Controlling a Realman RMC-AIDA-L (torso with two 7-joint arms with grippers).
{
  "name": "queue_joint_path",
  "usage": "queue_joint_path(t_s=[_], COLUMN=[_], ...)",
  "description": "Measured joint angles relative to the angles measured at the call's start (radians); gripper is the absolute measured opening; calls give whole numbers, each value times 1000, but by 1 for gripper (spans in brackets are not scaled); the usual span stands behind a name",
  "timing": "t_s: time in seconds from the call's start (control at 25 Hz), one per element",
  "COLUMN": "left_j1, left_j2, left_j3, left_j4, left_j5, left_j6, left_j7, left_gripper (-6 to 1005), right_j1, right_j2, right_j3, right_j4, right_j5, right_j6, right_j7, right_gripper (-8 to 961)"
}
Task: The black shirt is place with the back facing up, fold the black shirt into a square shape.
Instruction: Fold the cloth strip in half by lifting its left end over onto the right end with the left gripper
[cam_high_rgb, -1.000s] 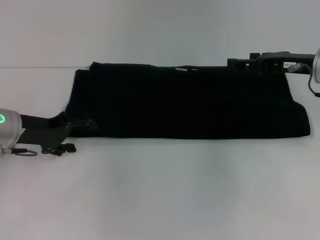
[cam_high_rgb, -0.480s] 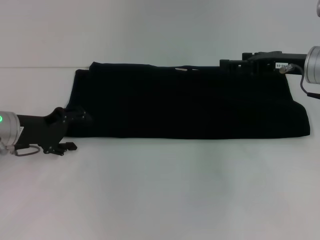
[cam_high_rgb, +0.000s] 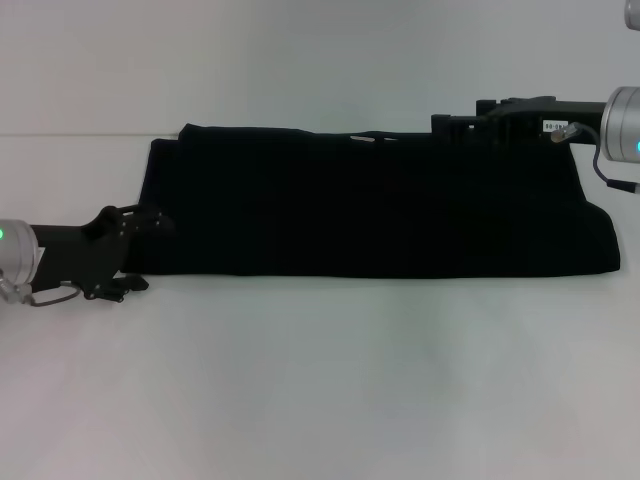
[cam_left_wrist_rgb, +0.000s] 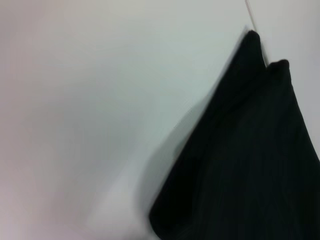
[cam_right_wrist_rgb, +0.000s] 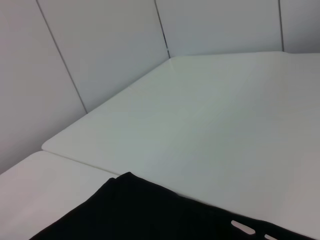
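Observation:
The black shirt lies folded into a long flat band across the white table. No lettering shows on the shirt. My left gripper is low at the band's near left corner, at the cloth's edge. My right gripper is at the band's far edge, right of the middle, next to a small pale tag. The left wrist view shows the shirt's corner lying on the table. The right wrist view shows the shirt's far edge and the pale tag.
The table's far edge meets a pale panelled wall. A seam in the tabletop runs behind the shirt on the left. Bare table lies in front of the shirt.
My left gripper has drawn back to the left, off the shirt's near left corner. My right gripper has slid left along the far edge. The shirt lies as before.

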Motion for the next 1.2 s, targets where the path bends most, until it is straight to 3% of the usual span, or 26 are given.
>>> queue_joint_path(t_s=[1.2], left_j1=[1], left_j2=[-7], left_j3=[0], left_j4=[-26], left_j5=[-10], left_j6=[-123], left_j7=[5], left_gripper=[942], right_j1=[14], right_j2=[-1], right_j3=[0], right_j4=[-1], right_j5=[0], right_j6=[8], right_j7=[1], right_gripper=[916])
